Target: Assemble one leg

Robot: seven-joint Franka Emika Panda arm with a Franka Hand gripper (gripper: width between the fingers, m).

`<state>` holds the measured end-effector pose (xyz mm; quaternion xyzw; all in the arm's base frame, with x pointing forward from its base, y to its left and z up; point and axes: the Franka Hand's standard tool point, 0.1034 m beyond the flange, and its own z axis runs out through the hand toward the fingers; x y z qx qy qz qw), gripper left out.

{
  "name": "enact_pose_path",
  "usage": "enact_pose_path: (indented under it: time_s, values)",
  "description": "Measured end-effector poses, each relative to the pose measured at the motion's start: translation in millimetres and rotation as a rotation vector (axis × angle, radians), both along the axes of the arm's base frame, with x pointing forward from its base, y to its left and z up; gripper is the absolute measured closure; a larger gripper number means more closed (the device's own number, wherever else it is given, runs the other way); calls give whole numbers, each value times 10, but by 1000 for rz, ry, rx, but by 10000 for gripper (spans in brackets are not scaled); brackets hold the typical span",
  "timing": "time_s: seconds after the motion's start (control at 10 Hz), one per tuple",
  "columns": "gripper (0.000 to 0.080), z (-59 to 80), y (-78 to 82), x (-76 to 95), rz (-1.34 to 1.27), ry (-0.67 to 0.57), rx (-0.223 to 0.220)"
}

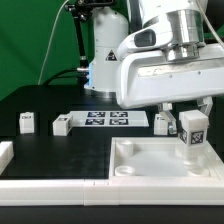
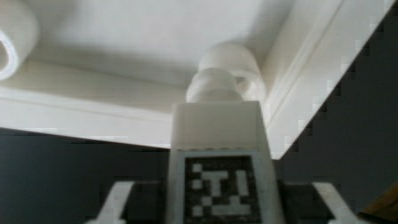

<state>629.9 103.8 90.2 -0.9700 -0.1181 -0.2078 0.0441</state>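
Gripper (image 1: 190, 120) clamped on the leg (image 1: 191, 142). The leg is upright between the fingers, tag facing out, lower end over a corner of the tabletop (image 1: 140, 165). Contact unclear.

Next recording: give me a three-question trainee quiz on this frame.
1. True or false: the fingers are shut on a leg.
2. How many other legs stand on the black table? A one, B three, C six.
3. Fill in: the held leg is upright over the white ____.
Key: 1 true. 2 B. 3 tabletop.
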Motion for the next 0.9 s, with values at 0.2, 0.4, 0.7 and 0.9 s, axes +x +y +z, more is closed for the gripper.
enact_pose_path:
  time_s: [0.2, 0.4, 0.7, 0.9]
  values:
    - [509, -18, 28, 51, -1, -13, 3]
    - [509, -17, 62, 48, 0, -16, 5]
    - [509, -27, 189, -24, 0, -49, 11]
    - [509, -30, 185, -27, 0, -65, 10]
